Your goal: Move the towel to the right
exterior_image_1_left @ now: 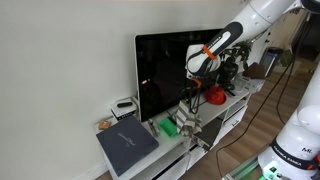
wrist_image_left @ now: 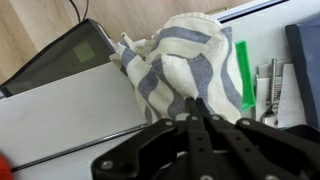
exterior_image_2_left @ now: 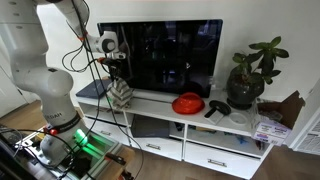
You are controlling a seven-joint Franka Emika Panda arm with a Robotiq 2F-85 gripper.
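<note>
The towel (wrist_image_left: 170, 60) is white with grey-blue stripes and bunched up. In the wrist view it fills the centre, and my gripper (wrist_image_left: 195, 103) has its fingers pressed together on a fold of it. In both exterior views the towel (exterior_image_2_left: 120, 94) (exterior_image_1_left: 189, 121) hangs from my gripper (exterior_image_2_left: 118, 72) (exterior_image_1_left: 190, 103) over the white TV cabinet (exterior_image_2_left: 160, 108), in front of the screen's edge. I cannot tell whether its lower end touches the cabinet top.
A black TV (exterior_image_2_left: 165, 55) stands right behind the towel. A red bowl-like object (exterior_image_2_left: 187, 103), a black object (exterior_image_2_left: 217, 108) and a potted plant (exterior_image_2_left: 246, 85) sit along the cabinet. A dark flat book (exterior_image_1_left: 127, 148), a green item (wrist_image_left: 243, 72) and metal utensils (wrist_image_left: 270, 85) lie close by.
</note>
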